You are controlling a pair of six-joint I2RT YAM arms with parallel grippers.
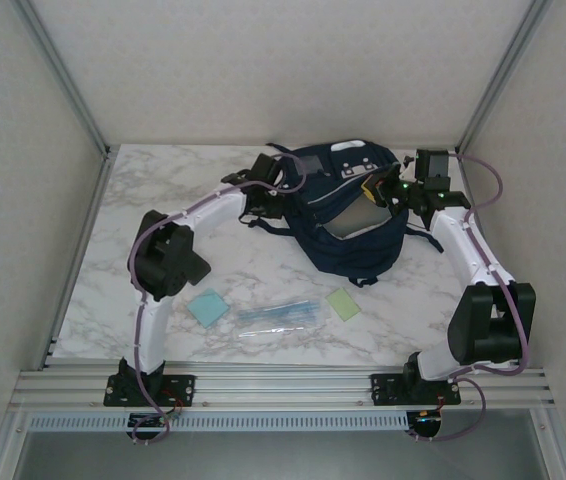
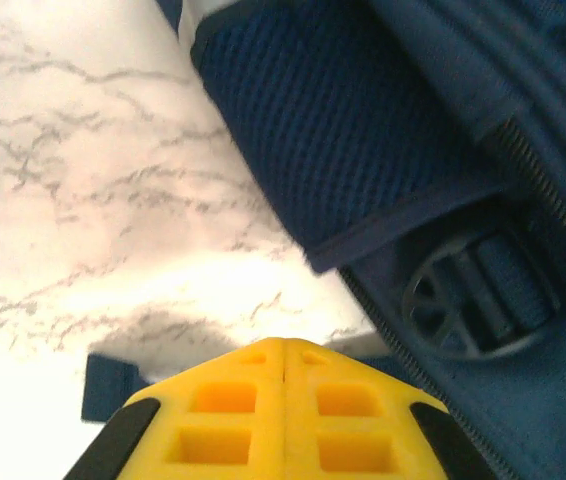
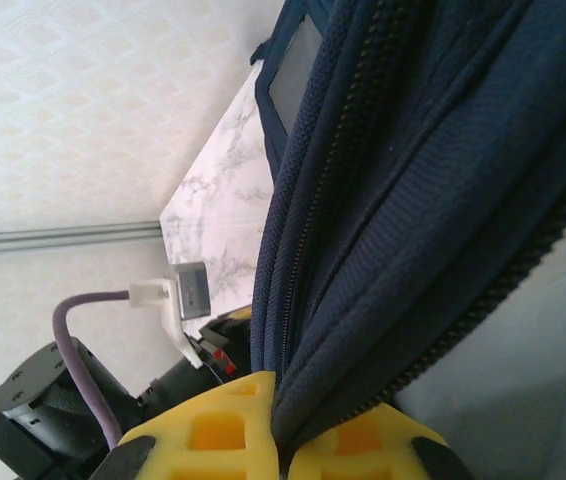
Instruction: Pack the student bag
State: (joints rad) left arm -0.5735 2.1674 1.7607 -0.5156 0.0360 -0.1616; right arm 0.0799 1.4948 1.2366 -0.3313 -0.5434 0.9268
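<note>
The right gripper [image 3: 281, 415] is clamped on the zippered rim of the student bag [image 1: 348, 215], dark fabric pinched between its yellow fingers. The left gripper [image 2: 283, 346] is clenched tight beside the bag's mesh side pocket [image 2: 343, 130], with nothing visible between its tips. The bag lies at the far side of the table [image 1: 153, 190], mouth gaping toward the arms. Near the front edge, well apart from it, sit a blue pad [image 1: 208, 307], a clear pen packet [image 1: 278, 315] and a green pad [image 1: 343, 303]. My worry is that thin rim slipping free, or the mouth sagging shut if the left side really holds nothing.
</note>
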